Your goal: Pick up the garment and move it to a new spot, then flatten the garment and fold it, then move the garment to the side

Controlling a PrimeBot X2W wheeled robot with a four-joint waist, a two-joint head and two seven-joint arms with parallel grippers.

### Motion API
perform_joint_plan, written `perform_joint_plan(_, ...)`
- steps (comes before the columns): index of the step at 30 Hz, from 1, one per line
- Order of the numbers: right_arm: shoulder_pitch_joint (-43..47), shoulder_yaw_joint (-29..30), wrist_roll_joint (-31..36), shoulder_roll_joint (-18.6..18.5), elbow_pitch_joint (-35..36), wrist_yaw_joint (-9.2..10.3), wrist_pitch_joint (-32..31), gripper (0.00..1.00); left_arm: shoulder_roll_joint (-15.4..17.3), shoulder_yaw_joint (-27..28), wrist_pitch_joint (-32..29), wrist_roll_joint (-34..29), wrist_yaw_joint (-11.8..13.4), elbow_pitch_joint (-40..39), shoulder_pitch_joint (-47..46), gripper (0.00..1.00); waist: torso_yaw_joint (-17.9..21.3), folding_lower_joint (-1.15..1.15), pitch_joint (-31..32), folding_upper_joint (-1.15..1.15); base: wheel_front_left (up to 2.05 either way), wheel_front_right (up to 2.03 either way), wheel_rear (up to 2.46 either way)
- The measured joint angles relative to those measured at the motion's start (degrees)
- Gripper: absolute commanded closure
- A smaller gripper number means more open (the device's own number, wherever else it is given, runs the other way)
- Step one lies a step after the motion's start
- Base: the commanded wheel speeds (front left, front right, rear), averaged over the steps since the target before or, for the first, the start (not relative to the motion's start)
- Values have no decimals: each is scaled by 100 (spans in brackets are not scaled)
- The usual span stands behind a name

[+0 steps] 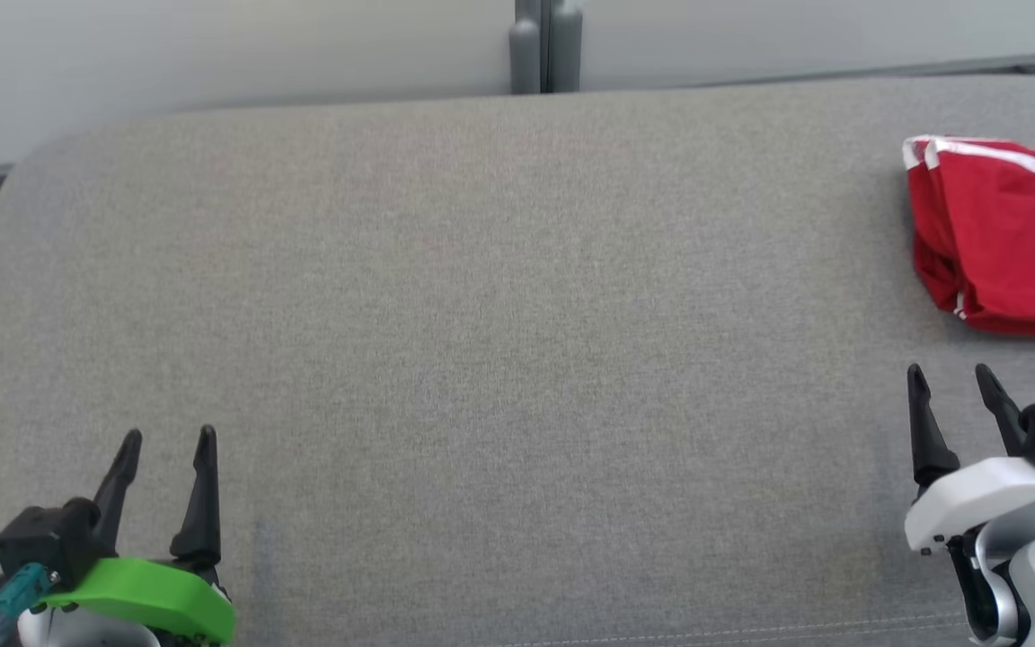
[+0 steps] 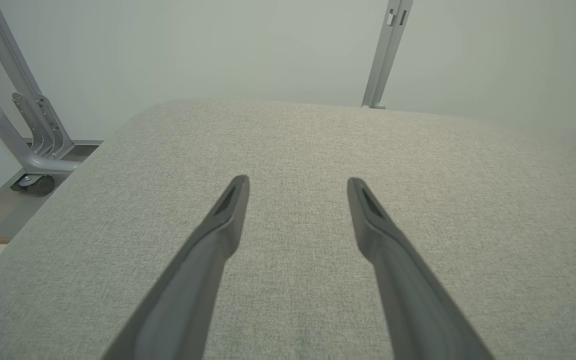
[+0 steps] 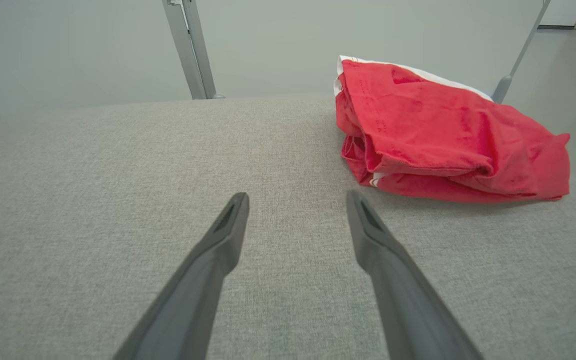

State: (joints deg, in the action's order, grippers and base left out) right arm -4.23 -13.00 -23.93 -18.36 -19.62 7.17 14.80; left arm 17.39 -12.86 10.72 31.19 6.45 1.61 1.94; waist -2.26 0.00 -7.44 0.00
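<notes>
The garment (image 1: 1003, 238), red with white trim, lay in a compact, layered bundle far to the right of the table (image 1: 482, 314), partly cut off by the head view's border. The right gripper (image 1: 950, 370) hung near it, jaws wide apart and empty, clear of the cloth. The left gripper (image 1: 169, 434) hovered over bare table well apart from it, equally wide and empty. Judging by the doubled-over layers and the spot off to one side, the folding and the move aside looked done. The fold was loose and rumpled, so little beyond tidying seemed left.
</notes>
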Motion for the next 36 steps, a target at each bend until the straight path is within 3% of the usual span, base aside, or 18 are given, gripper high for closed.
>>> perform_joint_plan(4,233,145,257,-18,129,0,0,0,-14,-97,-1,23,-53,149,118,0,31,0,328,0,0,0,0)
perform_joint_plan(5,307,215,327,-53,174,0,0,100,-15,-153,-5,23,-94,155,153,100,33,0,409,0,0,0,0)
perform_joint_plan(16,604,296,167,259,-113,-62,-100,100,-347,-299,-58,202,-98,469,328,100,41,0,499,0,0,0,0)
perform_joint_plan(36,470,728,-1382,560,-118,-334,-634,100,-576,92,-363,1538,-344,542,323,100,84,0,547,0,0,0,0)
